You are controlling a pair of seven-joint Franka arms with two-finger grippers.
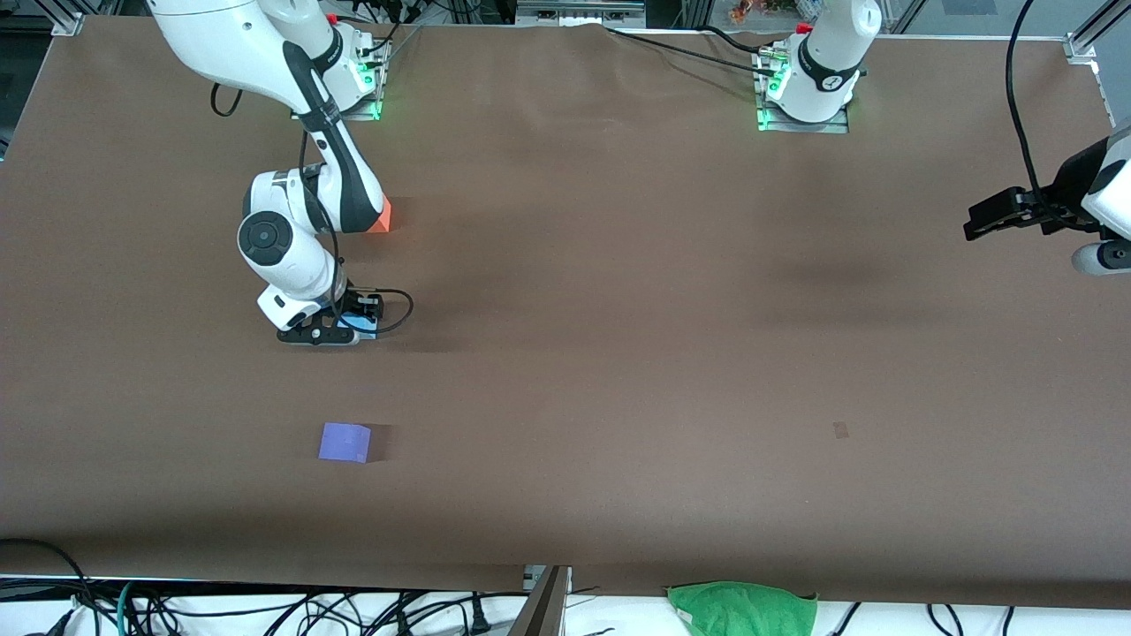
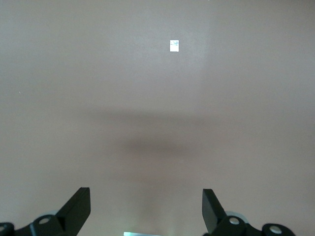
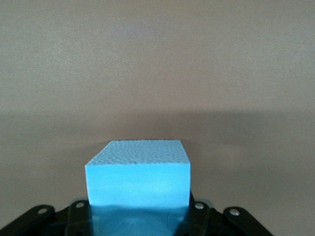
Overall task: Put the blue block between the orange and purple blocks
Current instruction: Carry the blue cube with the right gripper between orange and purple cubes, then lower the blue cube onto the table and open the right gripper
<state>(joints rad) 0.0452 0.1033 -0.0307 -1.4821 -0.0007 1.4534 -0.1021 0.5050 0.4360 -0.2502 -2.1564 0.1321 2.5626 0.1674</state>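
Even overhead light; soft shadows on table (image 1: 618, 353); wrist views hazy.

White rounded arms (image 1: 283, 238) with black joints, black cables, black hands, green base lights.

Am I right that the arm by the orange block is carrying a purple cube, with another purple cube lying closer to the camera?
Not quite: the cube at the right gripper is the light blue block, not a purple one, as the right wrist view shows plainly. The rest holds: that arm partly covers the orange block, and the purple block lies on the table nearer the front camera.
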